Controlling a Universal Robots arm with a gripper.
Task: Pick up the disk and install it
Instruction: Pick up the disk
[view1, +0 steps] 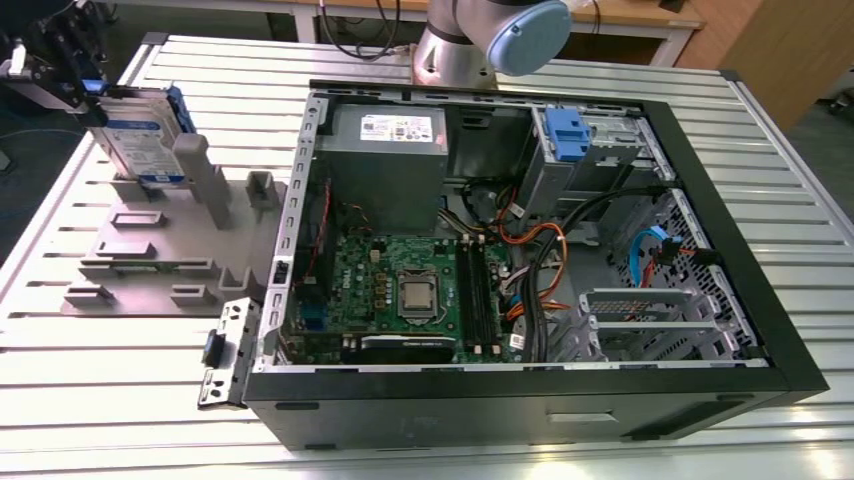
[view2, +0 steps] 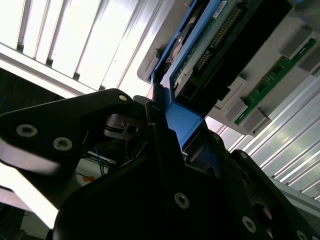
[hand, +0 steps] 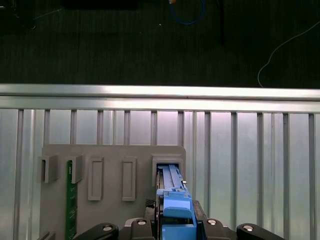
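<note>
The disk (view1: 140, 145), silver-grey with a white-and-blue label and blue rails, stands on end in a slot of the grey holder (view1: 147, 250) at the exterior view's left. My gripper (view1: 83, 88) is at its upper end. In the second wrist view my black fingers (view2: 156, 120) press on the blue end tab (view2: 182, 122), with the disk's circuit-board side (view2: 210, 45) beyond. In the first wrist view my gripper (hand: 177, 222) is shut on the blue tab (hand: 177, 205), and the disk runs down into the holder's slot (hand: 169, 172).
The open computer case (view1: 801, 330) lies on the slatted table at the exterior view's right, with a grey power-supply box (view1: 387, 150), motherboard (view1: 400, 290), cables and a blue caddy (view1: 567, 135) in the drive bay. A green memory stick (hand: 70, 200) stands in the holder. The arm's base (view1: 481, 40) is behind the case.
</note>
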